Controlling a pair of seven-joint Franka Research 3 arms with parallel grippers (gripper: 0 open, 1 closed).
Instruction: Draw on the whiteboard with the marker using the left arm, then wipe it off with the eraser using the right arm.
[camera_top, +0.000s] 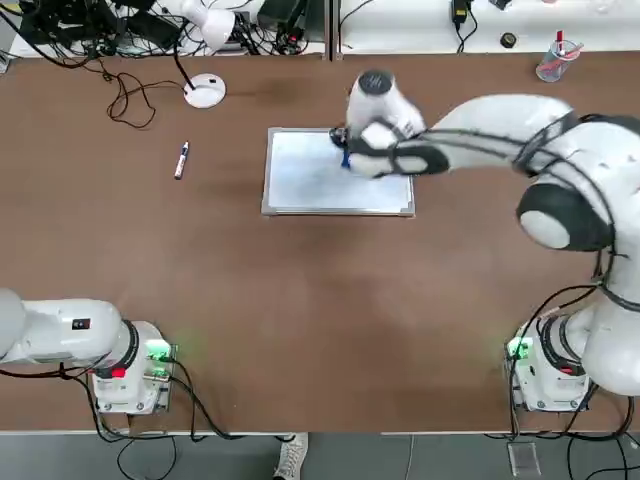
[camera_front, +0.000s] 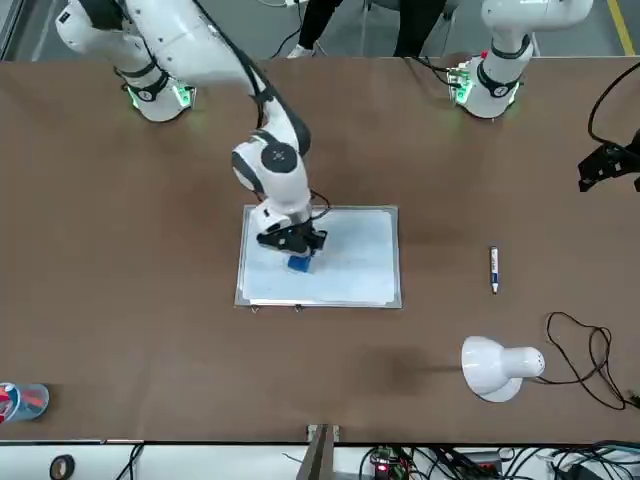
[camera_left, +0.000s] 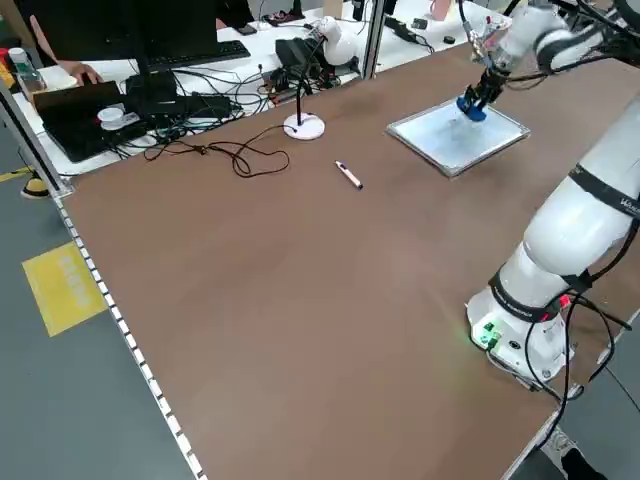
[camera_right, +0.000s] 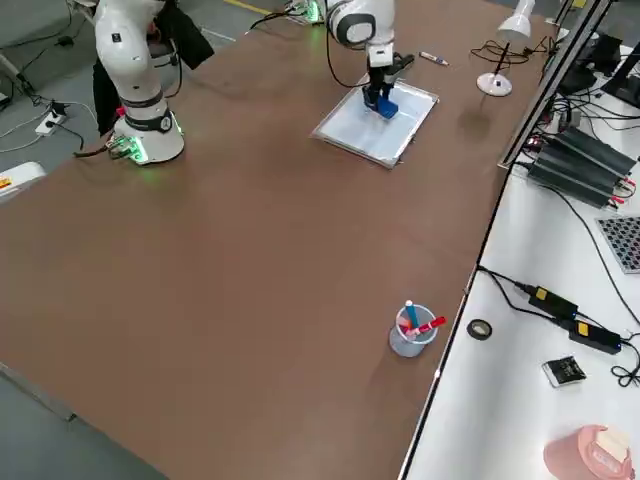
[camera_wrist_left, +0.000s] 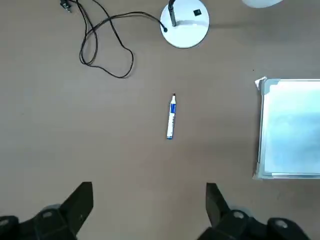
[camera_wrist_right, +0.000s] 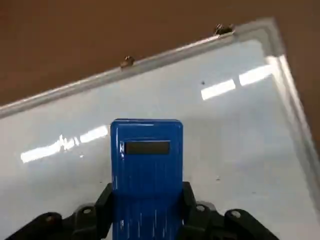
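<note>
Flat rectangular board (camera_top: 340, 185): white face, silver-grey frame. Rectangular block-shaped eraser (camera_wrist_right: 147, 175): bright blue, dark slot. Slim pen-shaped marker (camera_wrist_left: 171, 117): white barrel, dark blue bands, dark tip. Broad flat table (camera_top: 250, 330): plain brown. Small round-based lamp (camera_front: 490, 368): white. Loose looping cable (camera_front: 590, 370): black.

Top view: overhead, looking down; whiteboard (camera_top: 340, 175) partly hidden by arm. Front view: across table (camera_front: 150, 350), facing robot. Side views: raised, diagonal, from opposite sides; both share board and pen (camera_left: 349, 175). Left wrist: looks down on pen, board's edge. Right wrist: closest, board filling most of view.
</note>
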